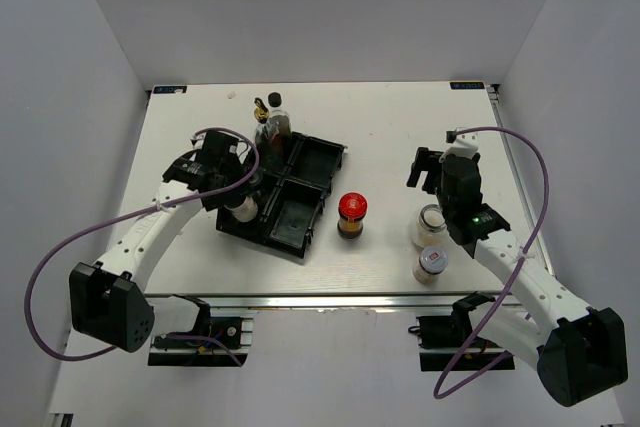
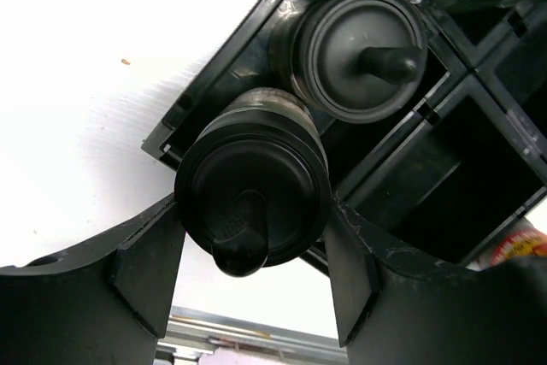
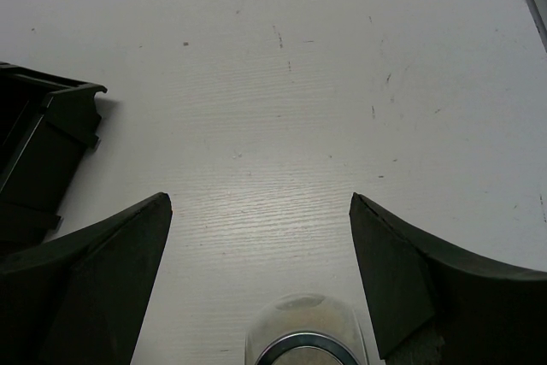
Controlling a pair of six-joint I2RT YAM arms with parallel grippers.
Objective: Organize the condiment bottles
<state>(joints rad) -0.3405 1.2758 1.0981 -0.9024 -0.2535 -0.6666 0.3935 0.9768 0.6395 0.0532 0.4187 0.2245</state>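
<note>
White condiment bottle (image 1: 240,210), black-capped, pinched near its top by the left end effector (image 2: 252,228) at the near-left compartment of the tray (image 1: 292,219). A second black-capped bottle (image 2: 359,53) stands just beside it in the same compartment. Whether the held base rests on the compartment floor cannot be told. The placement probably goes best as a straight, upright descent clear of the neighbour, letting go only once seated. The right end effector (image 3: 258,203) hangs spread over the counter (image 3: 282,83), a silver-lidded jar (image 3: 299,335) just below it.
</note>
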